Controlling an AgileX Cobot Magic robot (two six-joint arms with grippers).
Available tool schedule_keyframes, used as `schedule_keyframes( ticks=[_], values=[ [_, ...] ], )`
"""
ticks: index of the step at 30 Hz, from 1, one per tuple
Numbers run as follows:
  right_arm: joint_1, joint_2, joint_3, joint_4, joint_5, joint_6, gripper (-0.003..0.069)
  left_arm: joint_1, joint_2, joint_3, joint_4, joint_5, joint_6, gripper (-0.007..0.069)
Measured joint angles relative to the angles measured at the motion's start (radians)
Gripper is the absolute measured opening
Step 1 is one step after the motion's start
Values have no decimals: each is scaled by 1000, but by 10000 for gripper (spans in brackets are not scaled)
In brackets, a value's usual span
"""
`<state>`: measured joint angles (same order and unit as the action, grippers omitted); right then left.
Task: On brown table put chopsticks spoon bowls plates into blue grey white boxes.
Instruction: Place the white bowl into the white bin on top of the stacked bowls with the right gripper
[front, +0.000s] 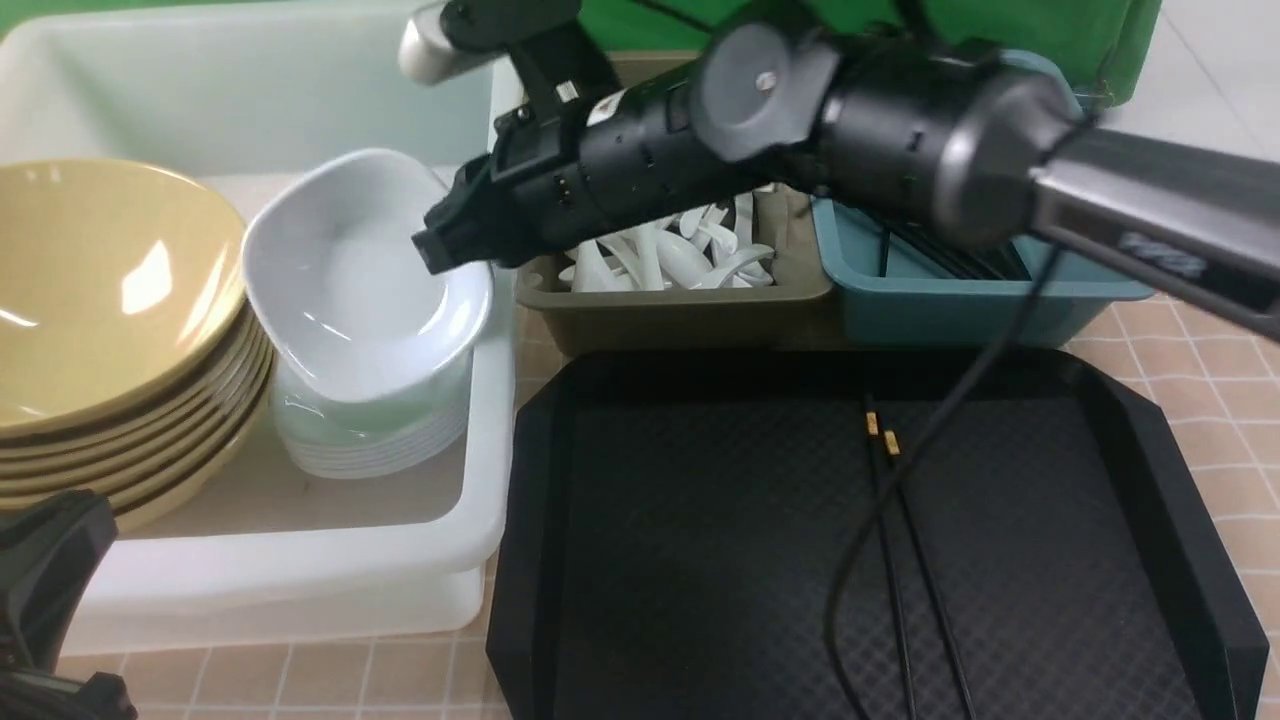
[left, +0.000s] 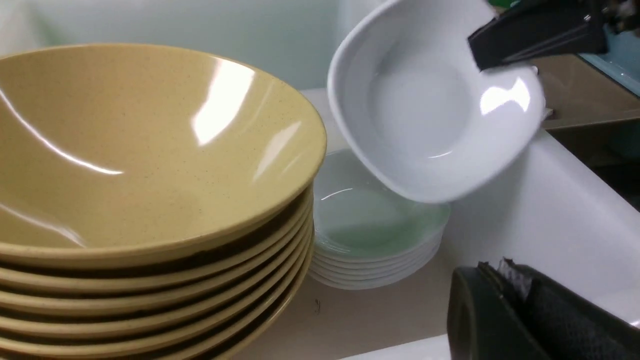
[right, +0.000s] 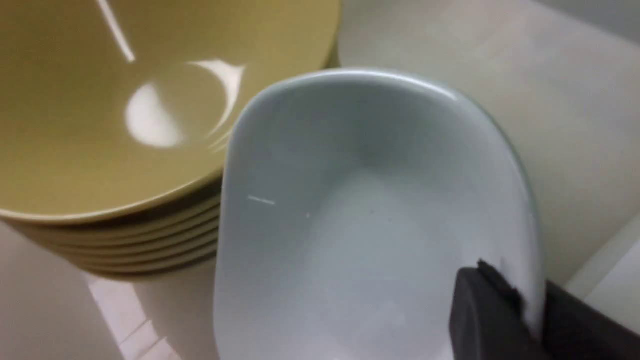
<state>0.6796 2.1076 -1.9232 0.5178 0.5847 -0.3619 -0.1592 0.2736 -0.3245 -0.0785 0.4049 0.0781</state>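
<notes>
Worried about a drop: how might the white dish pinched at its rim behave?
The white dish looks glossy, so probably slippery. Held by the right gripper at one rim, it tilts and may pivot. It seems rigid, likely chipping if dropped.

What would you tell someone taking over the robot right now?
Right gripper: shut on the rim of the white dish, holding it tilted above the stack of white dishes in the white box.
Left gripper: low by the white box; shut on nothing.
Done: yellow bowls stacked in the white box, white spoons in the grey box.
Left: set this dish down, then move the chopsticks from the black tray, probably to the blue box.
</notes>
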Motion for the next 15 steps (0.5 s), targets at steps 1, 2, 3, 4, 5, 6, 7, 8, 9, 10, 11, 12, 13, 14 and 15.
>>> schedule_keyframes(
  ticks=[1, 2, 3, 4, 5, 6, 7, 8, 9, 10, 11, 12, 13, 14, 15],
  values=[
    [3, 22, -47, -69, 34, 83, 88, 0, 0, 0, 0, 1, 0, 1],
    [4, 37, -80, -121, 67, 136, 94, 0, 0, 0, 0, 1, 0, 1],
    [8, 56, -119, -159, 96, 189, 109, 0, 0, 0, 0, 0, 0, 1],
    [8, 56, -119, -159, 101, 196, 113, 0, 0, 0, 0, 0, 0, 1],
    [11, 78, -162, -194, 145, 231, 160, 0, 0, 0, 0, -1, 0, 1],
    [11, 81, -167, -199, 152, 232, 166, 0, 0, 0, 0, -2, 0, 1],
    [12, 86, -174, -201, 159, 237, 194, 0, 0, 0, 0, -3, 0, 1],
    [18, 89, -197, -214, 182, 243, 262, 0, 0, 0, 0, -6, 0, 1],
    [20, 89, -208, -217, 202, 246, 293, 0, 0, 0, 0, -7, 0, 1],
    [20, 89, -211, -218, 202, 246, 300, 0, 0, 0, 0, -7, 0, 1],
    [21, 82, -234, -219, 248, 241, 349, 0, 0, 0, 0, -7, 0, 1],
    [21, 76, -255, -223, 293, 227, 379, 0, 0, 0, 0, -7, 0, 1],
    [21, 65, -278, -235, 352, 213, 402, 0, 0, 0, 0, -6, 0, 1],
    [21, 54, -297, -255, 409, 199, 419, 0, 0, 0, 0, -4, 0, 1],
    [21, 47, -306, -268, 441, 193, 423, 0, 0, 0, 0, -3, 0, 1]
  ],
)
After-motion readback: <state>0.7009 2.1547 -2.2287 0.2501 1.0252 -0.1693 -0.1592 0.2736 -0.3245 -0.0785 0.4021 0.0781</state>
